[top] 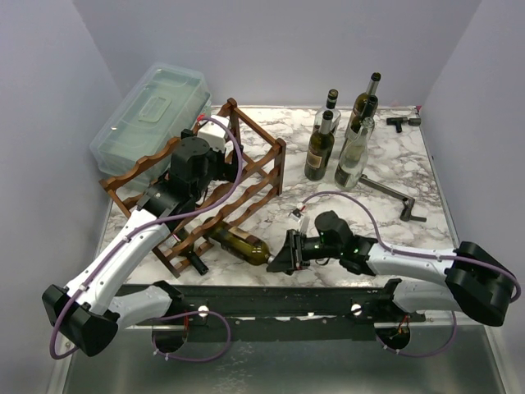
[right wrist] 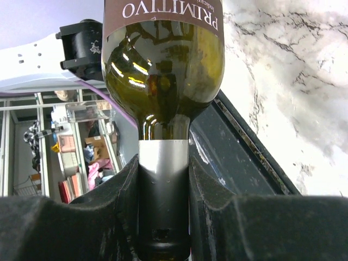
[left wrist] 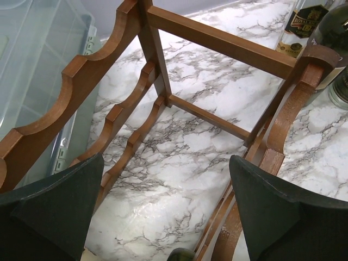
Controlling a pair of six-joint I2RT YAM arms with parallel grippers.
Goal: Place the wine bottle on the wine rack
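Right now the right jaws are clamped tight on the neck of the bottle [right wrist: 163, 65], one side pressed to the foil on either flank. The bottle lies nearly level, low over the bench [top: 394, 164]. Its neck points toward the right arm [top: 385, 261] and its base points left, at the near lower end of the rack [top: 261, 168]. The base looks to be at or just inside the bottom tier. I cannot tell whether it already bears on a rail.

The left jaws are spread wide and hold nothing. They hang over the top of the rack, looking down through the rails to the marble.

As I judge it, the step in hand is the feed-in: the bottle is gripped and aimed but not seated. The next move calls for a push leftward along the bottle's own axis. It must stay lined up with a scallop in the rails so the body settles in a hollow and not on a crest. Only then should the neck be let go. The rack may slide on the smooth marble, so the left arm [top: 123, 254] could be needed to steady it.
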